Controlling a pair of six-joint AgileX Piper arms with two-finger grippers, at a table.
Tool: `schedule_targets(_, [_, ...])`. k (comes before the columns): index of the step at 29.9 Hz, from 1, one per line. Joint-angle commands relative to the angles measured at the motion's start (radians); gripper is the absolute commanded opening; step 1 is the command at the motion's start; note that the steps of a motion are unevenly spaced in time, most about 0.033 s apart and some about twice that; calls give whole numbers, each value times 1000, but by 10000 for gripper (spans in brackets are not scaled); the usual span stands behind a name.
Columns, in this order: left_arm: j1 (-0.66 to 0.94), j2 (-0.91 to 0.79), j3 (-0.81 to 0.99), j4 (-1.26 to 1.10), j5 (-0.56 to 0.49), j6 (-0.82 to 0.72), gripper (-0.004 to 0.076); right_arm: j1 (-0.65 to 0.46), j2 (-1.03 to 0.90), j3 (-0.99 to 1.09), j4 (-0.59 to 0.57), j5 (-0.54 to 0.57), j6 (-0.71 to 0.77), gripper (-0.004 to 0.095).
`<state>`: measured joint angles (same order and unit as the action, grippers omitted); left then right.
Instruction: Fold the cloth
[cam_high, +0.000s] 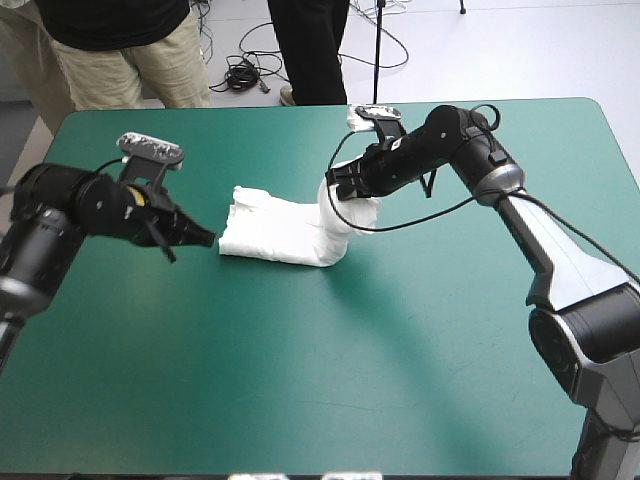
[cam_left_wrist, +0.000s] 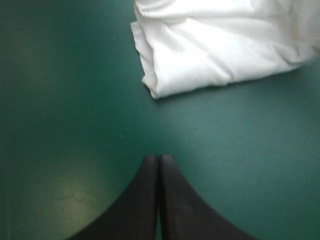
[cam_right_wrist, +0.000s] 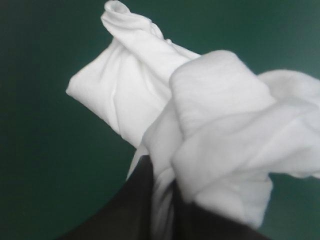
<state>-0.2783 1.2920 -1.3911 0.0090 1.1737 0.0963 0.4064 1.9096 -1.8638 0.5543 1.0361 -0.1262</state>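
Note:
The white T-shirt (cam_high: 285, 232) lies as a long folded bundle near the middle of the teal-green table. Its right end is lifted off the cover, and my right gripper (cam_high: 342, 190) is shut on it. In the right wrist view the T-shirt (cam_right_wrist: 220, 125) bunches over my right gripper (cam_right_wrist: 162, 187), with cloth pinched between the fingers. My left gripper (cam_high: 207, 239) hovers just left of the bundle's left end, shut and holding nothing. In the left wrist view my left gripper (cam_left_wrist: 159, 159) forms one pointed arch, and the T-shirt's (cam_left_wrist: 215, 45) folded end lies a short way ahead.
Bare teal-green cover (cam_high: 330, 380) stretches across the near half of the table and along the right side. Two people stand beyond the far edge, not over the table.

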Motion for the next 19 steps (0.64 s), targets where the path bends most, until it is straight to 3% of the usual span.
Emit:
schedule_targets(1, [0,-171,86,-9,-26,2,-9,44,-55,-35,37,-146,-13,-13])
schedule_targets(8, [0,-357,173,-9,28,4,-9,111,47,-71,81,-196,-1,-13])
schedule_targets(15, [0,-388,174,-16,80,2,-9,174,207,-283,76,-180,73,-9])
schedule_targets(18, [0,-388,174,-16,90,2,-9,185,268,-381,76,-102,84,113])
schedule_targets(19, [0,-388,174,-16,90,2,-9,187,288,-415,76,-72,88,233])
